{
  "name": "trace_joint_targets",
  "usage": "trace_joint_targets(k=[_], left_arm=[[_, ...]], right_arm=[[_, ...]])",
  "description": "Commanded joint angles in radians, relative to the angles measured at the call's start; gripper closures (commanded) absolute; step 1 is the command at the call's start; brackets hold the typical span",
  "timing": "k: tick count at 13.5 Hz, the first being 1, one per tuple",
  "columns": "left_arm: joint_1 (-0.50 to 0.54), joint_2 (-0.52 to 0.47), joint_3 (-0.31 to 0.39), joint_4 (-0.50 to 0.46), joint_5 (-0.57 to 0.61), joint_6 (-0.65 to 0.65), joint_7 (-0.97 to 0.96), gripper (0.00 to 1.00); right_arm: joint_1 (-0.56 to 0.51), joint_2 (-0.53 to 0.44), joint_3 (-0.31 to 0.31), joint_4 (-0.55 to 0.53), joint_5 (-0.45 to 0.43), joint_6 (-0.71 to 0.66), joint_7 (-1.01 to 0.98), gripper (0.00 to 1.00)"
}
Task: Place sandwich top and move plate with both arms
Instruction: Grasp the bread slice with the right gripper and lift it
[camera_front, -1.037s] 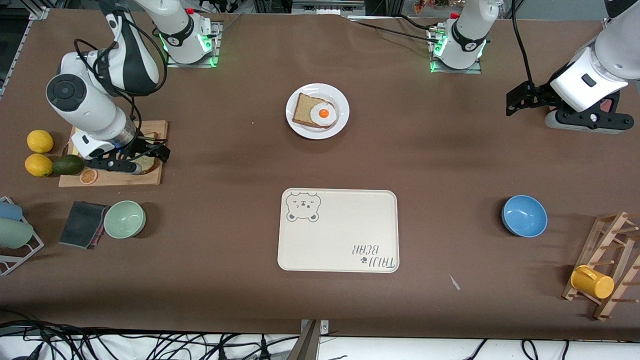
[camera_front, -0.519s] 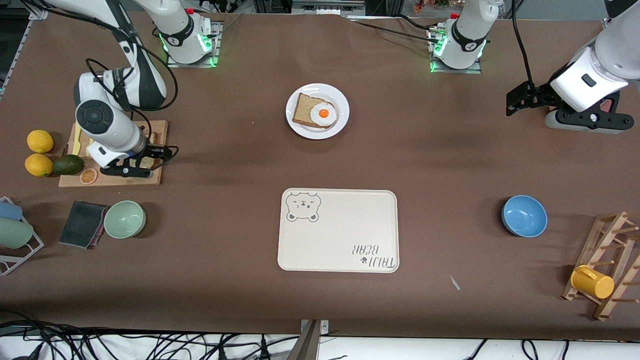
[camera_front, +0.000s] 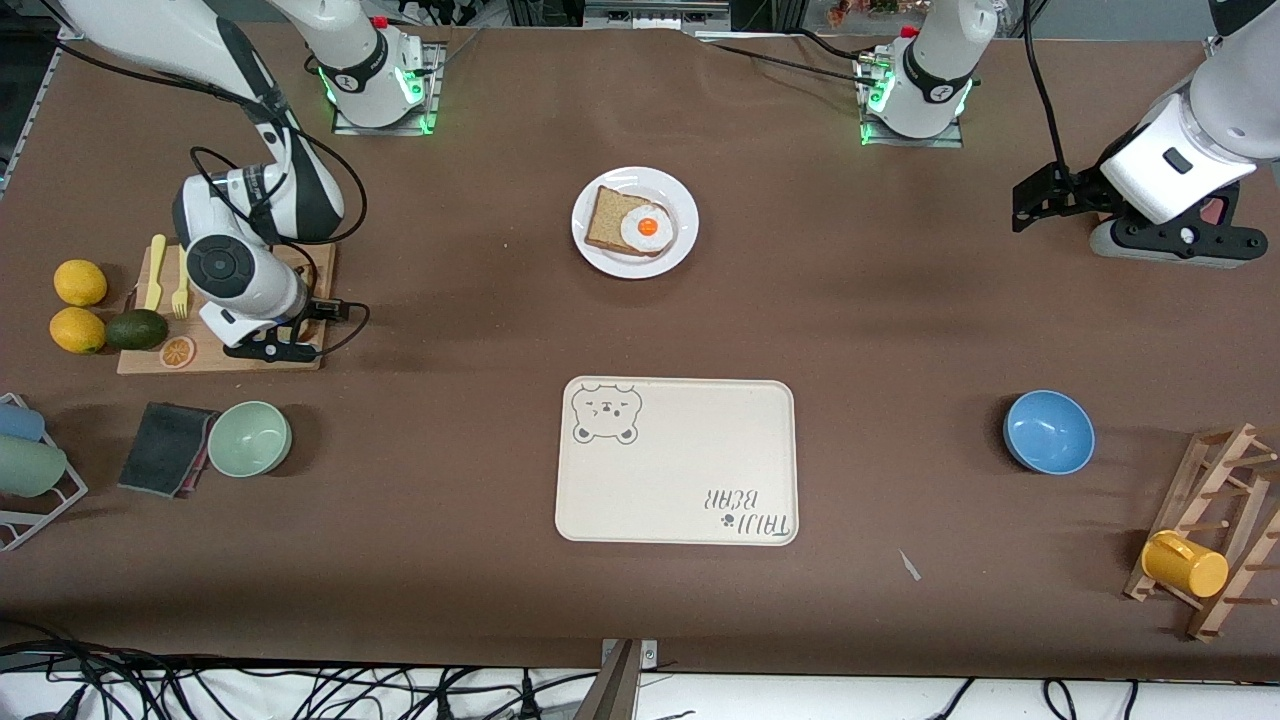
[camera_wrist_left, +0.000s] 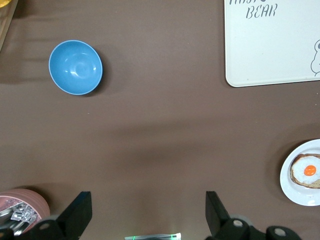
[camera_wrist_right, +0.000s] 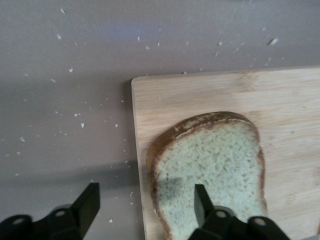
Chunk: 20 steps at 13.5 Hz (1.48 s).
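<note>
**Inspector:** How is the sandwich top (camera_wrist_right: 212, 170) described, and where is it found?

**Assessor:** A speckled light slice with a dark crust and a domed edge is seen lying flat on the wooden cutting board (camera_wrist_right: 200, 97), at the right arm's end of the desk. From the front it is covered by the right end effector (camera_front: 290, 335).

**Inspector:** The end effectors?

**Assessor:** The right one is held low over the board's corner, fingers apart: one is seen over the slice, the other over the bare desk (camera_wrist_right: 65, 100). Nothing is gripped. The left end effector (camera_wrist_left: 147, 215) is held wide open and empty above the desk at the left arm's end, where that arm waits.

**Inspector:** The plate (camera_front: 634, 222)?

**Assessor:** Round and white, it is set between the two bases, with the egg-topped bread (camera_front: 630, 223) on it. In the left wrist view it is cut off at the frame's edge.
</note>
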Motion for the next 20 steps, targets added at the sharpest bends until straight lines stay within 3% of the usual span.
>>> trace_joint_targets(k=[1,3,5,12,15,20], left_arm=[[-0.003,-0.004,-0.004,0.01,0.032,-0.015,-0.005,0.0],[-0.001,-0.004,-0.002,0.01,0.032,-0.015,-0.005,0.0],[0.0,-0.004,-0.002,0.01,0.032,-0.015,-0.005,0.0],[0.005,-0.002,-0.001,0.01,0.032,-0.013,0.001,0.0],[0.005,-0.002,-0.001,0.01,0.032,-0.013,0.001,0.0],[0.005,-0.002,-0.001,0.01,0.032,-0.013,0.001,0.0]], right_arm=[[-0.001,-0.006,-0.002,0.0,-0.028,0.006,0.019,0.27],[-0.006,-0.006,-0.002,0.0,-0.028,0.006,0.021,0.39],[-0.009,0.006,-0.002,-0.002,-0.028,0.007,0.021,0.59],[-0.015,0.018,-0.003,0.0,-0.057,0.006,0.019,0.67],[-0.017,0.005,-0.006,0.0,-0.057,-0.003,0.021,0.98],[-0.014,-0.066,0.015,0.039,-0.056,-0.098,0.01,1.0]])
